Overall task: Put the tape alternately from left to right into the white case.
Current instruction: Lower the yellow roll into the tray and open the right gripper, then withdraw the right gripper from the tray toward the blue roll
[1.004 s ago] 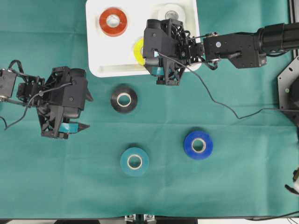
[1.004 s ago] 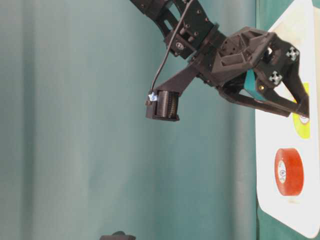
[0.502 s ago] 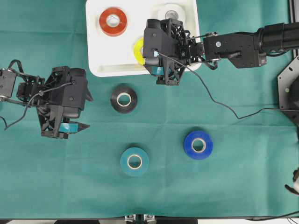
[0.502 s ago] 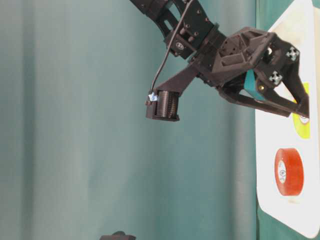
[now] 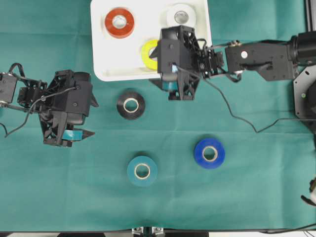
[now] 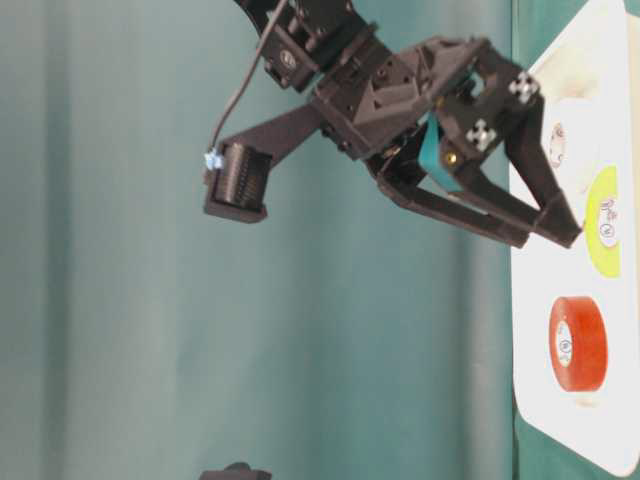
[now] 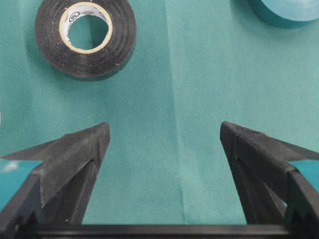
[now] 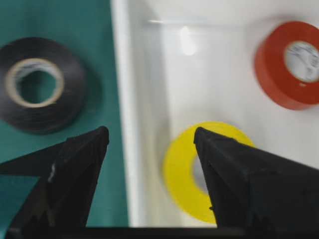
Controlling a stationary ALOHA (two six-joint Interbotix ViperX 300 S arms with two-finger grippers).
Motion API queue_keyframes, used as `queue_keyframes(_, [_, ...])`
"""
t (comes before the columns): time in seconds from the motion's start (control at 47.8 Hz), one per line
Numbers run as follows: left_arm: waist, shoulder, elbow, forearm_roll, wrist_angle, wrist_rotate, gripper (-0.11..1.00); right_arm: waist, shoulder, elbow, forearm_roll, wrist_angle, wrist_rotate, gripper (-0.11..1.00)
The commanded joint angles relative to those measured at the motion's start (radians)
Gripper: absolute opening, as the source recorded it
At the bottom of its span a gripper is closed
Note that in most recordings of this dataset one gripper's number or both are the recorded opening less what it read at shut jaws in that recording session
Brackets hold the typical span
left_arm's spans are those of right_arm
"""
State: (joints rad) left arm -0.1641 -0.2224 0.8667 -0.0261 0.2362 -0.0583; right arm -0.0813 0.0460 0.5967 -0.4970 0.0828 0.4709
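In the white case (image 5: 103, 49), yellow roll (image 5: 149, 53) beside gaping right pincer (image 8: 152, 137)

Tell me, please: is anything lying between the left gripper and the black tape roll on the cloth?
Nothing visible does. The left gripper is open, and only bare green cloth lies between it and the black tape roll. The teal roll sits off to the side, clear of that path.
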Motion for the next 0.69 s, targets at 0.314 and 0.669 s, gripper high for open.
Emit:
queue_keyframes(0.314, [-0.003, -0.009, -0.011, -0.002, -0.003, -0.002, 0.68, 0.118, -0.038, -0.005, 0.0, -0.008, 0.005, 0.79])
queue_keyframes(0.669, [-0.005, -0.009, -0.009, -0.002, -0.003, -0.002, 0.68, 0.132, -0.029, -0.003, 0.003, -0.006, 0.006, 0.79])
